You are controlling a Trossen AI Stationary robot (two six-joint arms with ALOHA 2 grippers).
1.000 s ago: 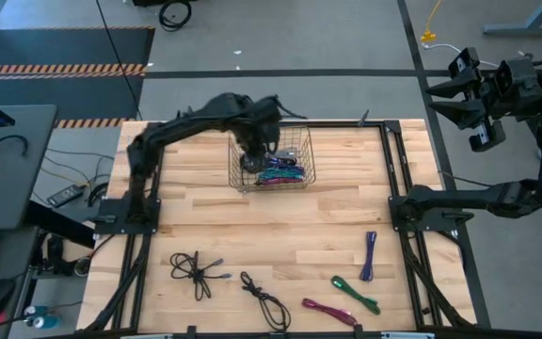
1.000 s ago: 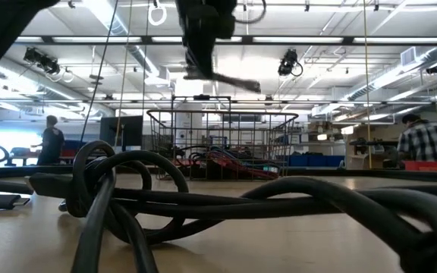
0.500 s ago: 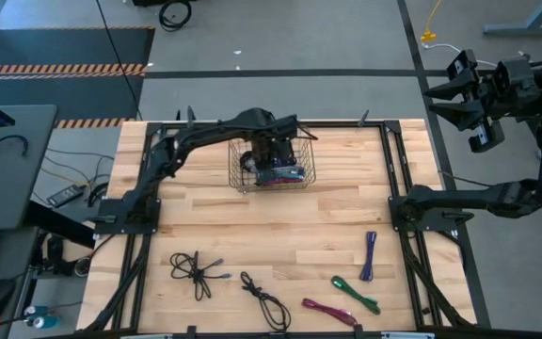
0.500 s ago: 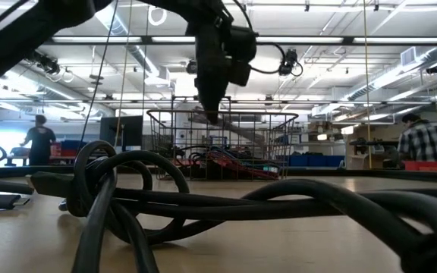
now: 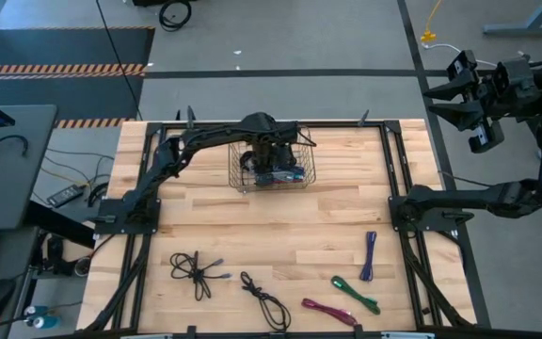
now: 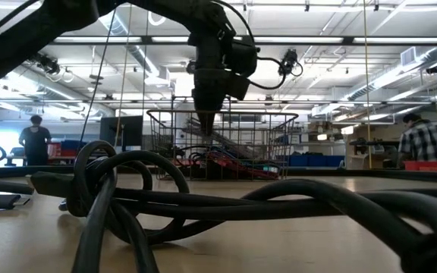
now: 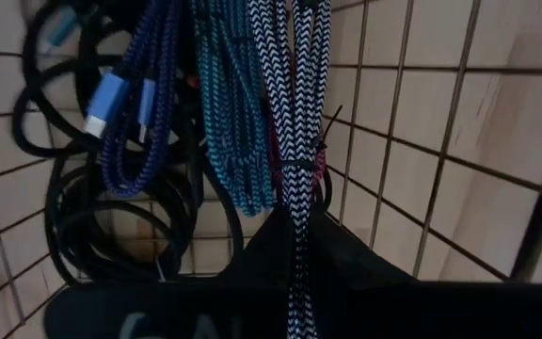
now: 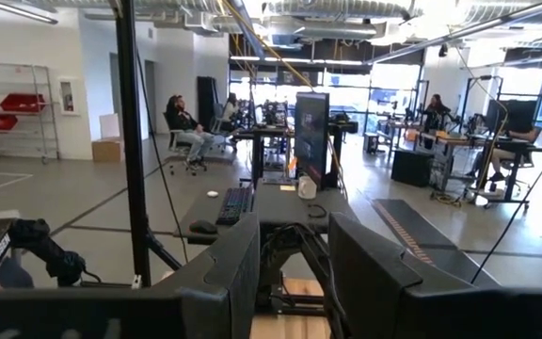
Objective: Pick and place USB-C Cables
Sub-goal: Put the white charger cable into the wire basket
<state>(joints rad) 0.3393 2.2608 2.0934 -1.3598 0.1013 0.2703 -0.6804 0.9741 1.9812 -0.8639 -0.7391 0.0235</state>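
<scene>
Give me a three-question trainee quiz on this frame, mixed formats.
1. True or false: the left gripper is over the wire basket.
2. How many loose cables lie on the table outside the basket? A) two B) five C) nine
3. Fill in: the right gripper is raised beyond the table's ____ edge.

Key:
1. True; the left wrist view shows a black-and-white braided cable running down between its fingers, over the basket's grid.
2. B: two black cables, a magenta cable, a green cable, a purple cable.
3. Right.
</scene>
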